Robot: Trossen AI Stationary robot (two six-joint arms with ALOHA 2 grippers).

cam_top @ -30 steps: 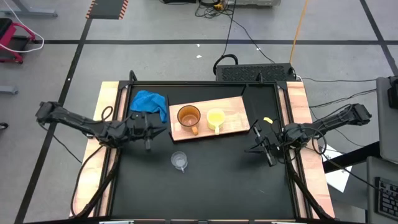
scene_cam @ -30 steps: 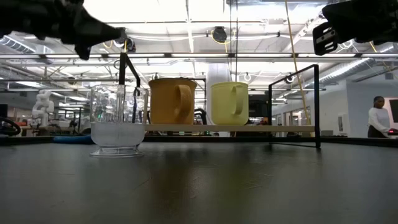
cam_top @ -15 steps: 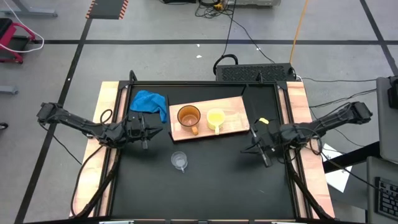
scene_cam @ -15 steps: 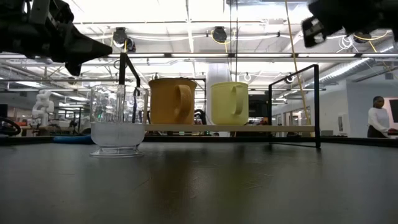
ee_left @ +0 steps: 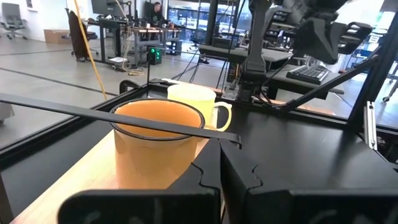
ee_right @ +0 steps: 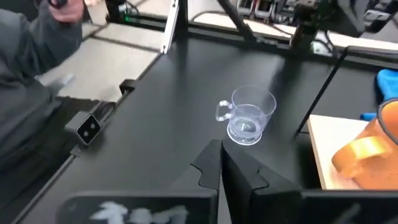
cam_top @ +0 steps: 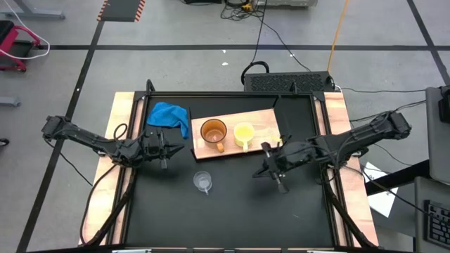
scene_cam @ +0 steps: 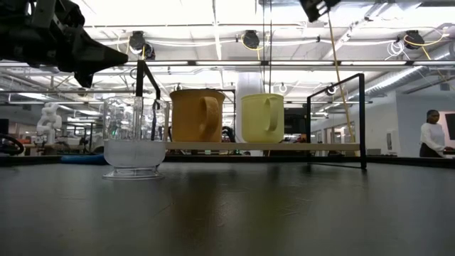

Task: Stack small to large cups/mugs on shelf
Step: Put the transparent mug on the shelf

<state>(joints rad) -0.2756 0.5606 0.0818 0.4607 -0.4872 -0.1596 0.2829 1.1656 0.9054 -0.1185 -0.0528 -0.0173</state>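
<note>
**Q:** Where are the cups sitting?

**A:** The light-wood shelf (cam_top: 264,139) is standing raised above the black table (cam_top: 232,204) on a black wire frame, toward its far edge. The orange-brown mug (cam_top: 213,131) and the yellow mug (cam_top: 243,133) are standing upright on it side by side, close together, handles pointing toward the near edge. The clear glass cup (cam_top: 202,181) is standing upright on the bare table, off the shelf, nearer the near edge and just in front of the orange-brown mug. A blue cloth (cam_top: 169,115) is lying by the far left corner.

**Q:** Where are the grippers relative to those cups?

**A:** The right gripper (cam_top: 271,171) is hanging over the table just off the shelf's near right corner, close to the yellow mug but touching nothing. Its wrist view is showing the two fingers (ee_right: 209,163) pressed together, empty, with the glass cup (ee_right: 247,116) ahead of them and apart. The left gripper (cam_top: 166,145) is waiting near the left edge, beside the shelf's left end. Its fingers (ee_left: 208,168) are likewise clenched on nothing, with the orange-brown mug (ee_left: 155,143) just beyond their tips and the yellow mug (ee_left: 194,102) behind it.

**Q:** Is anyone else visible?

**A:** A person (scene_cam: 431,134) is standing in the room far behind the table.
</note>
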